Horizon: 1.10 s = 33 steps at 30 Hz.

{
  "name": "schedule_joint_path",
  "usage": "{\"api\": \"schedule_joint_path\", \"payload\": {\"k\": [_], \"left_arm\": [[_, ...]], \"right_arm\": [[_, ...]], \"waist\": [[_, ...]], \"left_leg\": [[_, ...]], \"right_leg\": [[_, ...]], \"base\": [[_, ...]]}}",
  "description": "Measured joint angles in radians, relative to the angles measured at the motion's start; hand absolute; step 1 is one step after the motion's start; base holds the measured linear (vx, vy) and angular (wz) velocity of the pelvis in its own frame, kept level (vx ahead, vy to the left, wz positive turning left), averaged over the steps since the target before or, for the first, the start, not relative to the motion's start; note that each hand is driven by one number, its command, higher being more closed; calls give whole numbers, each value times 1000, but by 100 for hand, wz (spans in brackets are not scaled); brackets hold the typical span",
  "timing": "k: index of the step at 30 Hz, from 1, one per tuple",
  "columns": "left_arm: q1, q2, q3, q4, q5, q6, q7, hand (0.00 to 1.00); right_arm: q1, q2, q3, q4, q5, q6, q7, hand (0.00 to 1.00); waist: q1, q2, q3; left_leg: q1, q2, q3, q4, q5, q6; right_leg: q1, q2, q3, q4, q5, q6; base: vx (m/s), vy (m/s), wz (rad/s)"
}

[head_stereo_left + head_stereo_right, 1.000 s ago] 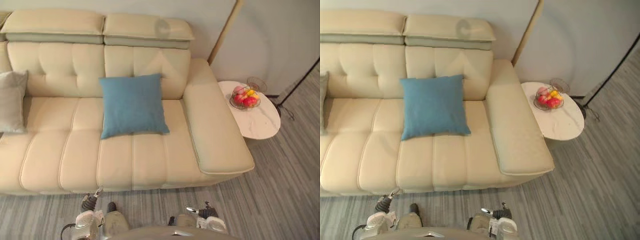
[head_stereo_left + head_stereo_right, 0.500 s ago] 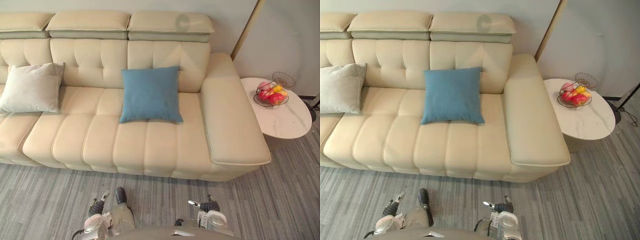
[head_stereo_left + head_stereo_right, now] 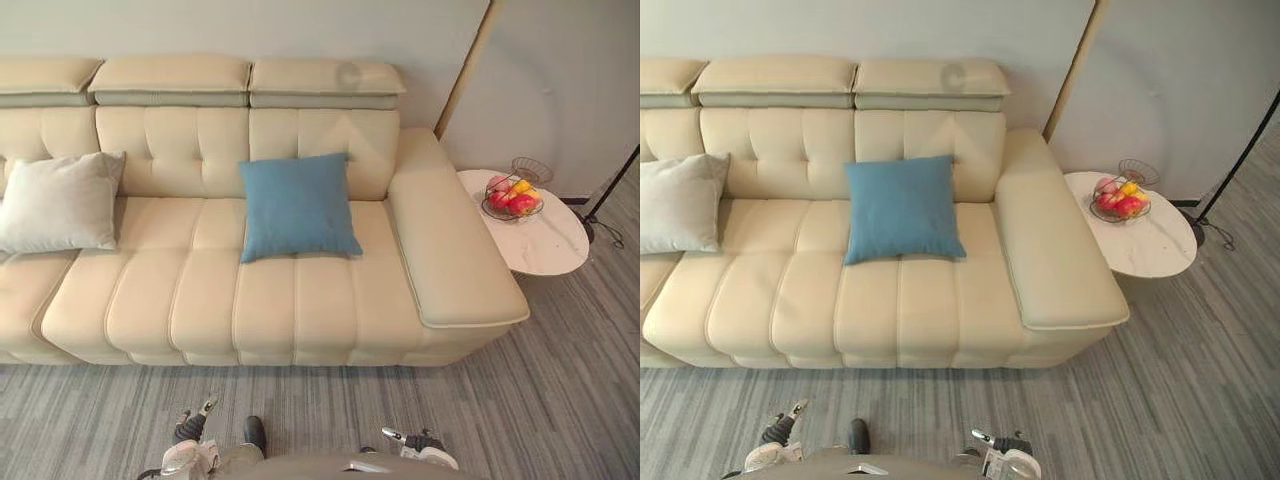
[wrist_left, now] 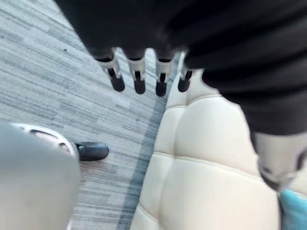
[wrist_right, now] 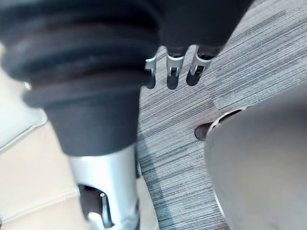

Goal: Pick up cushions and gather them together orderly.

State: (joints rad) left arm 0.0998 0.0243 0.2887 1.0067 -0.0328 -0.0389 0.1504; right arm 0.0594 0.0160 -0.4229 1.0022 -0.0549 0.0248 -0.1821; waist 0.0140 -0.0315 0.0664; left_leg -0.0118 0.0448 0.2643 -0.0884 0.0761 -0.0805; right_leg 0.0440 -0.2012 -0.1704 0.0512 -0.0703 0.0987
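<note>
A blue cushion point(image 3: 298, 205) leans against the backrest near the right end of the cream sofa point(image 3: 300, 300). A light grey cushion point(image 3: 60, 200) rests further left on the same seat, well apart from the blue one. Both hands hang low over the carpet in front of the sofa, far from either cushion. My left hand point(image 3: 188, 432) has straight fingers point(image 4: 139, 79) and holds nothing; a corner of the blue cushion point(image 4: 295, 211) shows past its thumb. My right hand point(image 3: 418, 444) is also open and empty, its fingers point(image 5: 173, 69) pointing at the floor.
A round white side table point(image 3: 540, 240) stands right of the sofa's armrest, with a wire fruit basket point(image 3: 512, 195) on it. A slanted wooden pole point(image 3: 468, 65) leans at the wall behind, and a thin black lamp stand point(image 3: 612, 185) stands far right. Grey striped carpet point(image 3: 560, 400) covers the floor.
The camera has shifted, so the whole sofa sits differently in view and the grey cushion shows fully. Neither cushion has moved on the seat. Both hands show lower in the picture.
</note>
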Motion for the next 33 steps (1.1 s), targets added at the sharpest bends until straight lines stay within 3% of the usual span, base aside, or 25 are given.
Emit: {"api": "schedule_joint_path", "payload": {"k": [8,15,16,33], "left_arm": [[-8,18,-19,32,18,0,-26,0],[-15,33,-36,49,29,8,-32,0],[-30,45,-58,73,57,11,-33,0],[-31,46,-58,72,56,11,-48,0]], "right_arm": [[-24,-4,-22,46,-2,2,0,0],[-40,-19,-22,77,-3,5,1,0],[-55,-41,17,85,-3,6,1,0],[-55,-42,15,85,0,7,4,0]], "waist": [[-2,-4,-12],[-17,-8,-5],[-41,-8,17],[-40,-7,18]], "left_leg": [[53,-1,-32,0,2,2],[88,1,-46,7,18,16],[131,6,-48,1,-10,6],[115,5,-69,1,-9,6]], "right_leg": [[46,14,29,-15,11,-7],[85,26,47,-38,22,19],[129,31,47,-56,10,19],[129,30,19,-62,10,20]], "base": [[86,-8,-10],[110,-31,-9],[0,0,0],[-1,-1,3]]}}
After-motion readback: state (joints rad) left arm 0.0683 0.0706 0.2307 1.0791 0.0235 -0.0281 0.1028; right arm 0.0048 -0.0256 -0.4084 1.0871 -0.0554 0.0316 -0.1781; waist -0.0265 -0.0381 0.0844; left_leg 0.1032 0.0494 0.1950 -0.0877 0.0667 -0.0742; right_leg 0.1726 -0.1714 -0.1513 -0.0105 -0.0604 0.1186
